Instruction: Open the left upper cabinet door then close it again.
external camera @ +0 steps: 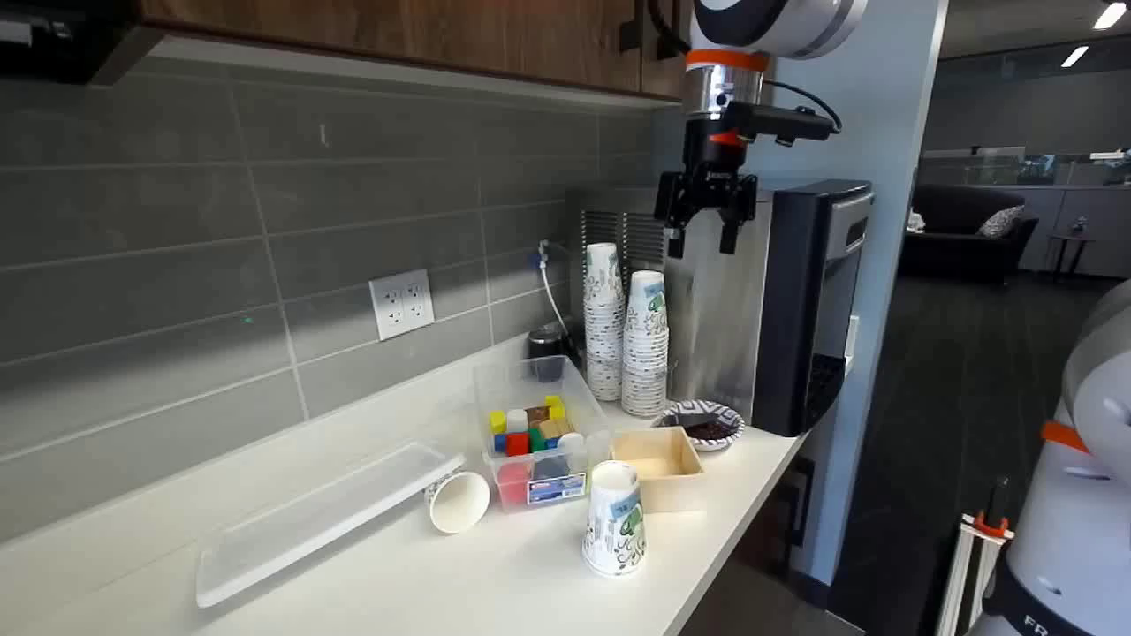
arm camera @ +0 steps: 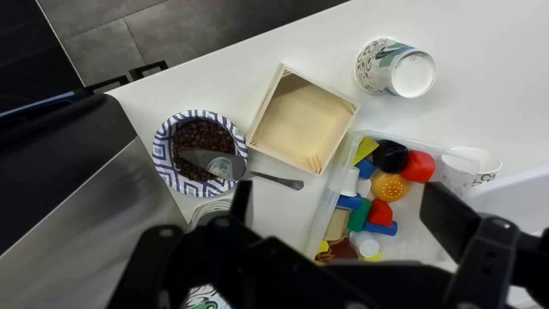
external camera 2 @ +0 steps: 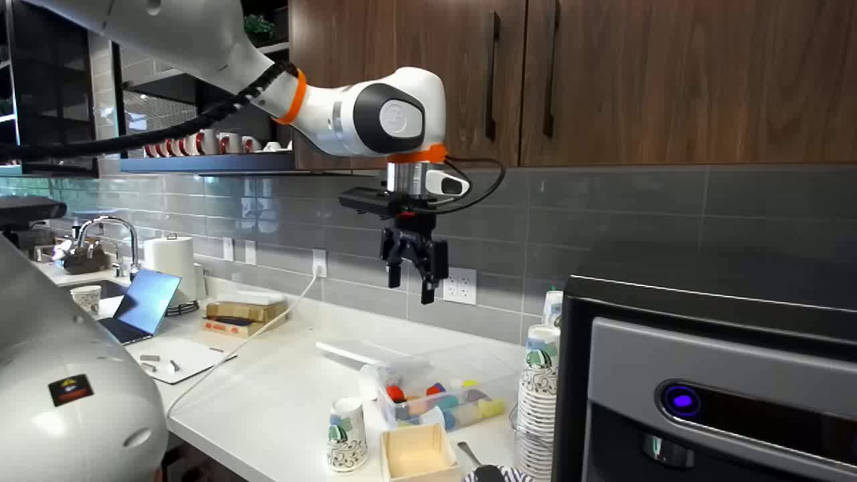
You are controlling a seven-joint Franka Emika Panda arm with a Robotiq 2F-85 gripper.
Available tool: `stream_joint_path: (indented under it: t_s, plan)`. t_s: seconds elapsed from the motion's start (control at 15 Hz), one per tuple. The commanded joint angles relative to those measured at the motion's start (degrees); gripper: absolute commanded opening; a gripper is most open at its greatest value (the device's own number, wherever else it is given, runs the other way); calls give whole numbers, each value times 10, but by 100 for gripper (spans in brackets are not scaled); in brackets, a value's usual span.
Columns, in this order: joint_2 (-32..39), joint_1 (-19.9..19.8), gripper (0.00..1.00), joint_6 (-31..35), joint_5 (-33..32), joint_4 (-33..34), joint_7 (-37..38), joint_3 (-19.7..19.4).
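The left upper cabinet door [external camera 2: 462,40] hangs closed over the counter [external camera: 424,587], flush with the neighboring door [external camera 2: 689,80], its dark bar handle [external camera 2: 492,73] along the right edge. Your gripper [external camera 2: 411,284] points straight down, lower than the door's bottom edge, fingers [external camera: 729,237] spread wide with nothing between them, well apart from the handle. On the counter beneath it, a clear plastic bin [arm camera: 331,193] holds small colored pieces [arm camera: 381,212] (red, blue, yellow and green among them) beside a square wooden box [arm camera: 302,122]. Just beside the box sits a patterned bowl [arm camera: 163,150] of dark beans [arm camera: 201,136], a flat-bladed utensil [arm camera: 223,165] laid across its rim. Nearer the counter's edge, an upside-down paper cup [external camera: 614,530] stands near the box; a second cup [external camera: 459,502] lies tipped between the bin and a long white lid [external camera: 327,521]. Near the bowl, two tall cup stacks [external camera: 603,327] rise just beside a steel-and-black dispenser [external camera: 800,300], while an outlet [external camera: 402,303] shows in the gray tile wall [external camera: 132,291]. Farther along the counter, in an exterior view, a laptop [external camera 2: 148,301] stands with its screen up.
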Motion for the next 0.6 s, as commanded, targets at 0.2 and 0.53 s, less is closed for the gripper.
stream_joint_path:
  t_s: [0.2,0.53]
  plan:
    - [0,-4,100,-2,2,2,-2,3]
    - [-13,-5,100,-2,-32,13,23,33]
